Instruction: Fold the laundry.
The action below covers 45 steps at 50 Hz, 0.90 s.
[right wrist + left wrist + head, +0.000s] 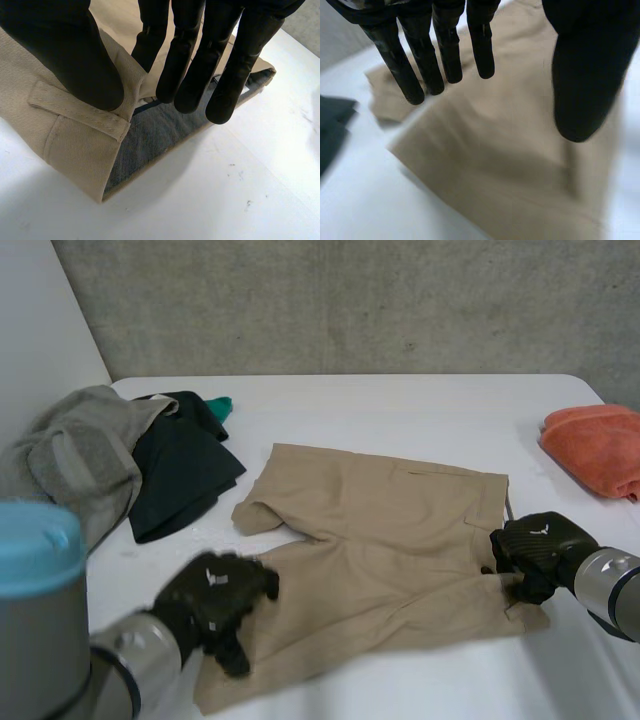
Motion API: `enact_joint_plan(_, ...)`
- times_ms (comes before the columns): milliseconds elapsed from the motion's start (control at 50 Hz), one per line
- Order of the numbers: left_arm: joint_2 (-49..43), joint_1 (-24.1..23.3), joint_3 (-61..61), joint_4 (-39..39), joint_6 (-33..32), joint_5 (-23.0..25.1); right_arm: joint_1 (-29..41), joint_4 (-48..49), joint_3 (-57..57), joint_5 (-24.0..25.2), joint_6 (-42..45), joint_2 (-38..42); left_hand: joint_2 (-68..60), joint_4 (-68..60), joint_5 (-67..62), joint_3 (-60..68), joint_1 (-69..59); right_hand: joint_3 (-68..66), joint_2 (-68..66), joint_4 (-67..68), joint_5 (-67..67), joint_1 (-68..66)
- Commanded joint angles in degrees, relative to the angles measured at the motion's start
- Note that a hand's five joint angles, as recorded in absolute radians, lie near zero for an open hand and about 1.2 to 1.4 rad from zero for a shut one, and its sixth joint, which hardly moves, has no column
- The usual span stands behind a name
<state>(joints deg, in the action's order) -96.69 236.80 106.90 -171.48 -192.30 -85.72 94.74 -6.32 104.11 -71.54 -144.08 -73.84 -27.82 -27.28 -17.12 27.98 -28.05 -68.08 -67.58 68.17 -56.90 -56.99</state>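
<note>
Evidently soft and light, the tan shorts (390,530) lie flat on the worktop (400,420). The right hand (535,550) pinches the stiffer waistband (80,107) (likely the surest hold); the left hand (215,600) hangs with fingers (440,55) released over a leg hem (435,165).

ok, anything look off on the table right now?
Minor only: the tan shorts lie unevenly, with the far leg hem curled over near the dark garment. The waistband, pinched by the right hand, gapes open and shows bluish lining. No spill or damage.
</note>
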Motion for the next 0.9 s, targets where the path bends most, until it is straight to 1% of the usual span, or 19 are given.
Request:
enact_joint_plan(20, -2.97, -2.31, 3.31, 0.35, 5.17, -1.82, 0.01, 0.08, 0.39, -0.01, 0.03, 0.02, -3.92, -4.46, -4.62, 3.76, -3.7, -11.92, -12.42, 11.83, -13.1, -23.01)
enact_joint_plan(100, -4.29, -2.49, 3.14, 0.35, 5.62, -1.9, 0.01, 0.52, 0.39, -0.09, -0.06, 0.02, -8.45, -8.99, -9.15, 8.29, -8.22, -11.92, -12.42, 11.83, -13.1, -23.01)
enact_joint_plan(140, -4.91, -2.93, 2.87, 0.27, 5.44, -1.99, -0.08, 0.52, 0.39, -0.09, -0.06, 0.02, -15.66, -16.21, -16.37, 15.51, -15.44, -11.92, -12.42, 11.83, -13.1, -23.01)
enact_joint_plan(180, -5.61, -3.19, 2.52, 0.0, 5.27, -2.17, -0.08, 0.43, 0.4, -0.18, -0.23, 0.02, -24.9, -25.44, -25.6, 24.74, -24.67, -11.92, -12.42, 11.83, -13.1, -23.01)
enact_joint_plan(200, -6.48, -3.36, 2.26, -0.17, 5.18, -2.17, -0.08, 0.43, 0.39, -0.18, -0.24, 0.02, -36.11, -36.65, -36.81, 35.95, -35.88, -11.92, -12.42, 11.83, -13.1, -23.01)
enact_joint_plan(240, -7.28, -3.45, 1.82, -0.26, 4.83, -2.26, -0.08, 0.34, 0.48, -0.18, -0.15, 0.02, -49.43, -49.98, -50.14, 49.28, -49.21, -11.92, -12.42, 11.83, -13.1, -23.01)
enact_joint_plan(260, -7.63, -3.54, 1.56, -0.26, 4.74, -2.34, -0.08, 0.08, 0.48, -0.27, 0.03, -0.07, -52.15, -52.69, -52.85, 51.99, -51.92, -11.92, -12.42, 11.83, -13.1, -23.01)
enact_joint_plan(340, -8.25, -4.07, -0.2, 0.79, 3.43, -4.36, 0.01, -2.72, 0.83, -0.53, 2.04, -0.77, -52.18, -52.72, -52.88, 52.02, -51.95, -11.92, -12.42, 11.83, -13.1, -23.01)
enact_joint_plan(400, -8.25, -5.56, -1.08, 5.26, -2.8, -4.63, 0.45, -8.43, 2.41, -0.62, 7.3, -1.91, -52.18, -52.72, -52.88, 52.02, -51.95, -11.92, -12.42, 11.83, -13.1, -23.01)
enact_joint_plan(420, -8.51, -6.61, -1.34, 8.58, -7.0, -4.63, 0.1, -13.06, 4.07, -0.62, 13.07, -3.74, -52.18, -52.72, -52.88, 52.02, -51.95, -11.92, -12.42, 11.83, -13.1, -23.01)
enact_joint_plan(480, -10.09, -7.85, -2.83, 13.17, -13.0, -5.33, -0.43, -17.67, 5.75, -0.62, 20.22, -5.69, -52.18, -52.72, -52.88, 52.02, -51.95, -11.92, -12.42, 11.83, -13.1, -23.01)
enact_joint_plan(500, -11.57, -8.55, -4.49, 14.84, -16.23, -5.33, -0.78, -18.55, 6.1, -0.54, 22.16, -6.04, -52.18, -52.72, -52.88, 52.02, -51.95, -11.92, -12.42, 11.83, -13.1, -23.01)
enact_joint_plan(560, -13.25, -8.38, -7.66, 14.68, -18.11, -5.77, -0.61, -16.81, 5.58, -0.71, 21.48, -6.05, -52.18, -52.72, -52.88, 52.02, -51.95, -11.92, -12.42, 11.83, -13.1, -23.01)
enact_joint_plan(640, -15.1, -7.85, -13.9, 12.84, -18.11, -6.82, -0.69, -14.43, 3.91, -0.8, 19.11, -5.79, -52.18, -52.72, -52.88, 52.02, -51.95, -11.92, -12.42, 11.83, -13.1, -23.01)
enact_joint_plan(720, -18.09, -6.88, -21.9, 8.27, -18.9, -8.49, -0.52, -12.06, -0.12, -0.62, 14.72, -2.89, -52.18, -52.72, -52.88, 52.02, -51.95, -11.92, -12.42, 11.83, -13.1, -23.01)
enact_joint_plan(800, -22.13, -4.86, -30.42, 0.02, -19.87, -9.02, -0.34, -7.15, -4.77, -1.06, 9.98, -1.74, -52.18, -52.72, -52.88, 52.02, -51.95, -11.92, -12.42, 11.83, -13.1, -23.01)
enact_joint_plan(820, -24.31, -4.08, -33.48, -3.74, -20.91, -9.02, -0.34, -5.83, -5.66, -1.32, 9.0, -1.65, -52.18, -52.72, -52.88, 52.02, -51.95, -11.92, -12.42, 11.83, -13.1, -23.01)
enact_joint_plan(880, -27.75, -2.93, -37.63, -10.17, -24.34, -9.11, -0.34, 0.31, -8.38, -2.46, 4.79, -0.78, -52.18, -52.72, -52.88, 52.02, -51.95, -11.92, -12.42, 11.83, -13.1, -23.01)
enact_joint_plan(900, -30.37, -2.14, -40.08, -14.89, -27.05, -9.02, -0.25, 1.99, -8.92, -2.9, 3.9, -0.43, -52.18, -52.72, -52.88, 52.02, -51.95, -11.92, -12.42, 11.83, -13.1, -23.01)
